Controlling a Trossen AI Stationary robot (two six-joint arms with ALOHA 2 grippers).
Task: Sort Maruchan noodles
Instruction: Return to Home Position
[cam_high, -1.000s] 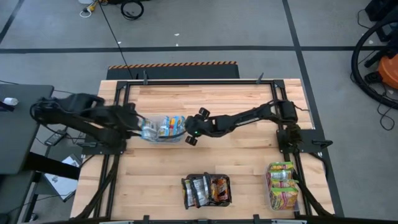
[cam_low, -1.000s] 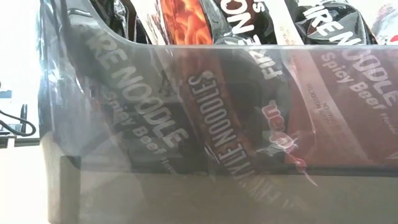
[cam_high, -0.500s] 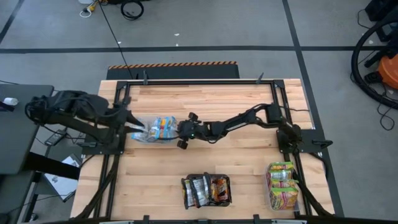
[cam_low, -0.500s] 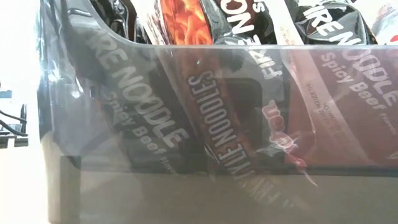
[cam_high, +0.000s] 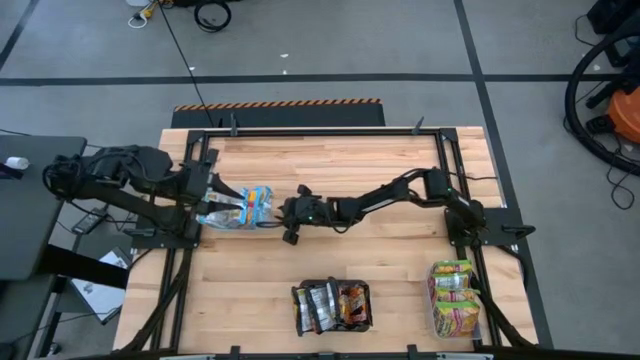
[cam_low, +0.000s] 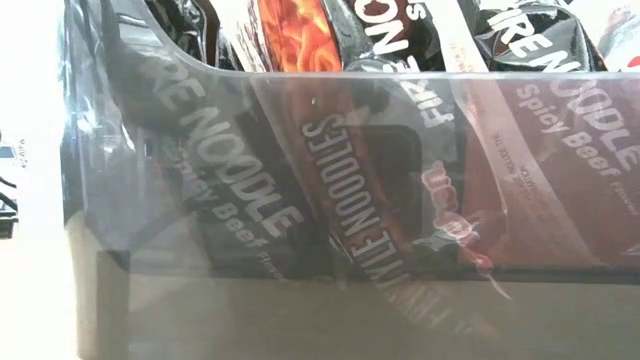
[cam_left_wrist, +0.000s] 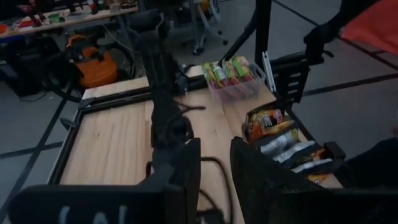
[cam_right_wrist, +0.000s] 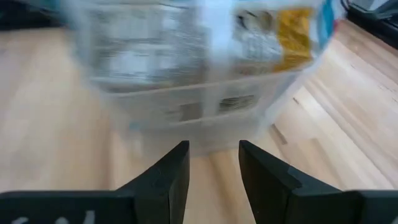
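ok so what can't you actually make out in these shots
- Low view: the clear bin of dark packets fills the frame, hiding both arms.
- Right wrist view: blue packets blurred, print unreadable.
- High view: whether the right gripper touches the blue-packet bin, too small.

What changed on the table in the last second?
The clear bin with the blue packets slid toward the table's left side, the right gripper following close behind, jaws open. The left gripper rose, jaws open. The dark packets and yellow-green packets stayed put.
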